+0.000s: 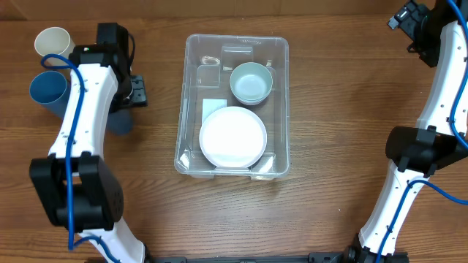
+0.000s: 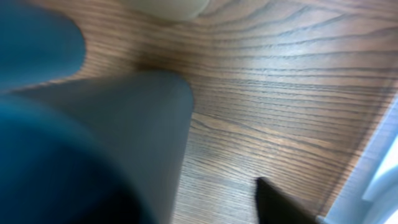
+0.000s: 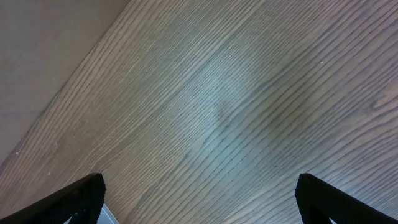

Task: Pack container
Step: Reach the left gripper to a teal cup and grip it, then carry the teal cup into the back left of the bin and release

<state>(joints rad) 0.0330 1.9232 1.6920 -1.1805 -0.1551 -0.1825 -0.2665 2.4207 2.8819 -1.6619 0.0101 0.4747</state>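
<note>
The clear container (image 1: 235,38) sits mid-table, holding a white plate (image 1: 232,137) and a pale green bowl (image 1: 251,82). To its left, a grey-blue cup (image 1: 121,123) stands partly under my left arm. My left gripper (image 1: 136,92) is just above that cup. In the left wrist view the grey-blue cup (image 2: 124,137) fills the left side. One dark fingertip (image 2: 273,202) shows apart from the cup's wall, and the other finger is hidden. My right gripper (image 1: 406,17) hovers at the far right corner, open over bare wood (image 3: 199,186).
A white cup (image 1: 53,42) and a blue cup (image 1: 49,92) stand at the far left, both close to the grey-blue one. In the left wrist view the blue cup (image 2: 37,43) and the white cup's base (image 2: 168,7) crowd the top. The container's edge (image 2: 382,174) shows at right.
</note>
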